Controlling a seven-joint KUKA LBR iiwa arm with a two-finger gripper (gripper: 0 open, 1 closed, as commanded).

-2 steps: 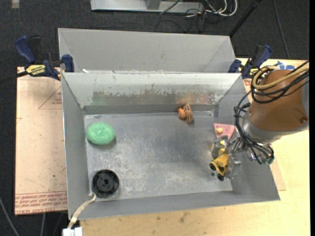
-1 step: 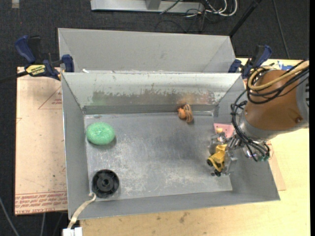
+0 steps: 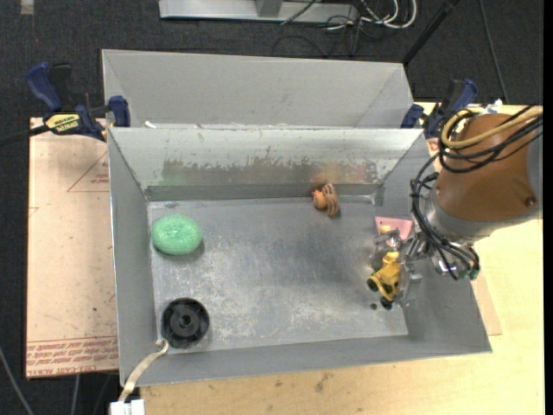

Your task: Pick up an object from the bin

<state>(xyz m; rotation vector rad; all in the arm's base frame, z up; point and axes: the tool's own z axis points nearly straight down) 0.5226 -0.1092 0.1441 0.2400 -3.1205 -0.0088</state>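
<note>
Bin is taking up most of the view, its grey floor lying bare through the middle. Arm is reaching over the bin's right rim, its orange cover sitting above that rim with looped cables hanging beneath, and the wrist is pointing steeply down toward the bin's floor. Gripper is hanging low by the bin's right wall, toward the front. Whether the claw is open or closed, I cannot tell.

Green lump, oval, is lying at the bin's left side, well apart from the gripper. Black disc is sitting in the bin's front left corner. Pink piece is lying against the bin's right wall, just behind the gripper. Yellow thing, small and knobbly, is showing right at the gripper; whether it is being gripped, I cannot tell. Orange bit is resting at the foot of the bin's back wall.
</note>
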